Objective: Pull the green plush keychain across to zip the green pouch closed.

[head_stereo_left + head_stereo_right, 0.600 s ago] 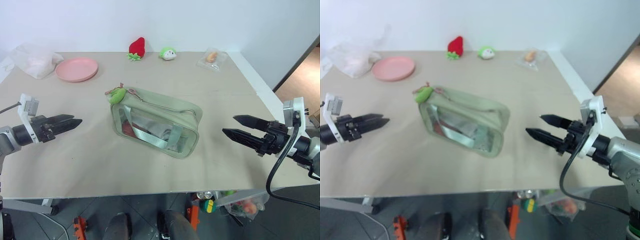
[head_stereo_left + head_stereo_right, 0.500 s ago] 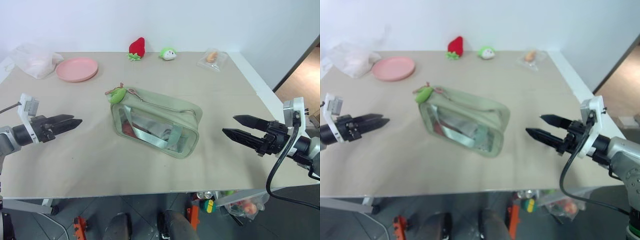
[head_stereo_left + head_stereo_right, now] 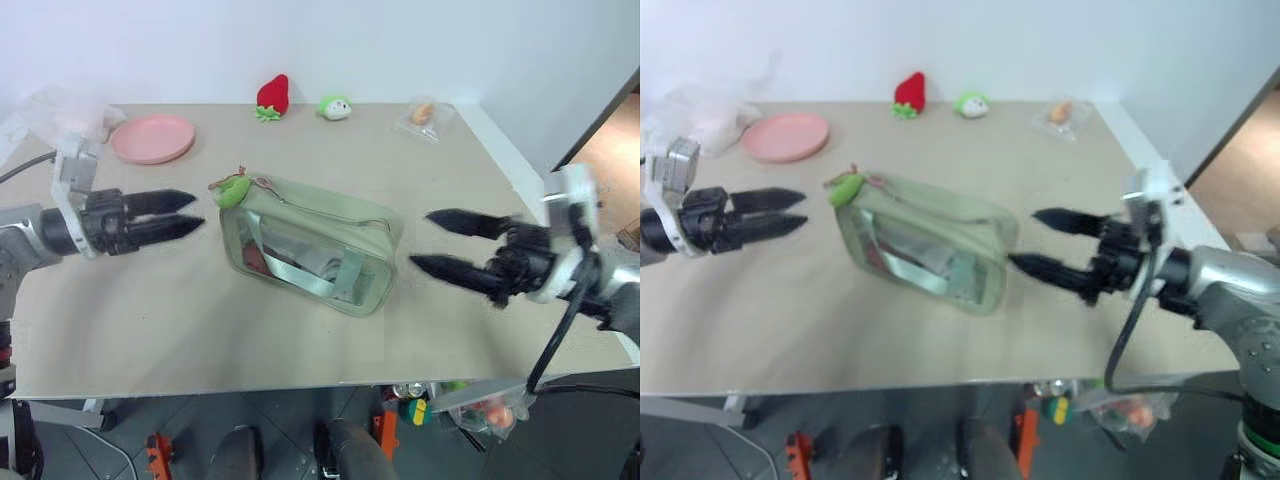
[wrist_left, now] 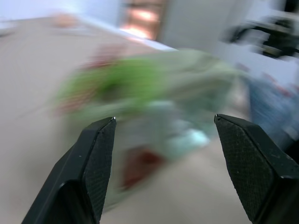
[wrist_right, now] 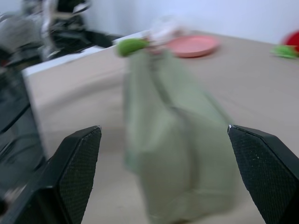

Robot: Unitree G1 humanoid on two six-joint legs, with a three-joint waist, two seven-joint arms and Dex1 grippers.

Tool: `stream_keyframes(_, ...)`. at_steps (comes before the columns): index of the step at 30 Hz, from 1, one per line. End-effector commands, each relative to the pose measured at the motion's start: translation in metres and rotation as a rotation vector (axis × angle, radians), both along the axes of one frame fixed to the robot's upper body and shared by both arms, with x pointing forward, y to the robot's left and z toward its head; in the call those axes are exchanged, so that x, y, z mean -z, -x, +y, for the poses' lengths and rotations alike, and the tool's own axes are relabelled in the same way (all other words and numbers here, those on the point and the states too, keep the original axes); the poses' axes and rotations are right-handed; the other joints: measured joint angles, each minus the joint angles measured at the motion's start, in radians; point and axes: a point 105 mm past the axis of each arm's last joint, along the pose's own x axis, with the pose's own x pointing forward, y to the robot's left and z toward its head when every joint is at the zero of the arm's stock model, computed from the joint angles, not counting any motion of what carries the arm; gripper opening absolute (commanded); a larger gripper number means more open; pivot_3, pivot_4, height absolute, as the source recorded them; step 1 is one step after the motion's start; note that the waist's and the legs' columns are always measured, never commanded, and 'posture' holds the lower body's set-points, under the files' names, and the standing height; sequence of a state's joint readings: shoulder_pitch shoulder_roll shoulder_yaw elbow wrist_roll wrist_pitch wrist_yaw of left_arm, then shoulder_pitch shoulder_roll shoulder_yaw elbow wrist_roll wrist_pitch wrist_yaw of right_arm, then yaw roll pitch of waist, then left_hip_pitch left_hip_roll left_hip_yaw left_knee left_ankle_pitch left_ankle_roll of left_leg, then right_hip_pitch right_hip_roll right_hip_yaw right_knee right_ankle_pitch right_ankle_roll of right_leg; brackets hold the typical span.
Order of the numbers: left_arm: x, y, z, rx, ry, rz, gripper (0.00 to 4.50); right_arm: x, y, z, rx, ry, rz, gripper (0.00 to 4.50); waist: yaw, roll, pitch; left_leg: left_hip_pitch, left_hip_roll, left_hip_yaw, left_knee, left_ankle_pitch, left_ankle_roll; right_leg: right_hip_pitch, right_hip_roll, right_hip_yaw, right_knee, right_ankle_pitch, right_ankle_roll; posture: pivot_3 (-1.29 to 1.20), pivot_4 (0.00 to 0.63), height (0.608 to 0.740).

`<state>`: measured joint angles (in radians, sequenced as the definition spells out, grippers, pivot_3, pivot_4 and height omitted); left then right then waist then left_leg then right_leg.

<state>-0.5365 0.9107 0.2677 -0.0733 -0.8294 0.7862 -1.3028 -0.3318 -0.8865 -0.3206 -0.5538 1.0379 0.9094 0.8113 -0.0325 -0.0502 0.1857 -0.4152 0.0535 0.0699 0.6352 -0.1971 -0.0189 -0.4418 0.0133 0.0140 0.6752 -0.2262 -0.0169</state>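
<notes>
Both eye views look from the head, forward and down over the table (image 3: 150, 330), sharing the green pouch (image 3: 310, 255) at its middle. The left wrist view faces along its open fingers (image 4: 96, 163) at the pouch's keychain end, close in. The right wrist view faces the pouch's opposite end, the pink plate (image 5: 194, 45) beyond.

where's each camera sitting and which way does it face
Head, left and right eye: look forward and down on the table; both arms show, left gripper and right gripper open either side of the green pouch.
Left wrist: looks along its fingers at the pouch.
Right wrist: along its fingers at the pouch's other end.
Shared: the pouch and green plush keychain.
</notes>
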Motion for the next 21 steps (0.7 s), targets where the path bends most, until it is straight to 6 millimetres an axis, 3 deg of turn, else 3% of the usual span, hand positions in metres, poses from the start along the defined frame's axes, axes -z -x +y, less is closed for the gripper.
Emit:
stream_keyframes(1, -0.01, 0.016, -0.017, 0.117, -0.013, -0.046, 3.47, 0.01, -0.004, 0.013, -0.029, 0.074, -0.016, 4.48, 0.0, 0.0, 0.0, 0.0, 0.0, 0.0, 0.0, 0.0, 0.0, 0.0, 0.0, 0.0, 0.0, 0.0, 0.0, 0.0, 0.15, 0.74)
stream_keyframes(8, -0.008, 0.016, -0.027, 0.125, -0.016, -0.052, 3.47, 0.014, -0.023, 0.019, -0.036, 0.073, -0.061, 4.48, 0.0, 0.0, 0.0, 0.0, -0.002, -0.001, 0.003, 0.0, 0.0, 0.001, 0.0, 0.0, 0.0, 0.001, 0.001, 0.0, 0.15, 0.74)
stream_keyframes(16, -0.011, 0.014, -0.025, 0.095, 0.005, -0.067, 3.47, 0.02, -0.034, 0.027, -0.045, 0.042, -0.087, 4.48, 0.0, 0.0, 0.0, -0.001, -0.001, -0.002, 0.003, 0.0, 0.0, 0.001, 0.0, -0.001, 0.0, 0.001, 0.001, 0.0, 0.15, 0.74)
stream_keyframes(21, -0.025, 0.008, -0.01, 0.021, 0.08, -0.089, 3.5, 0.021, -0.03, 0.031, -0.098, 0.001, -0.067, 2.93, 0.0, 0.0, 0.0, -0.001, -0.001, -0.003, 0.003, 0.0, 0.0, 0.001, 0.0, -0.001, 0.001, 0.001, 0.001, 0.0, 0.15, 0.74)
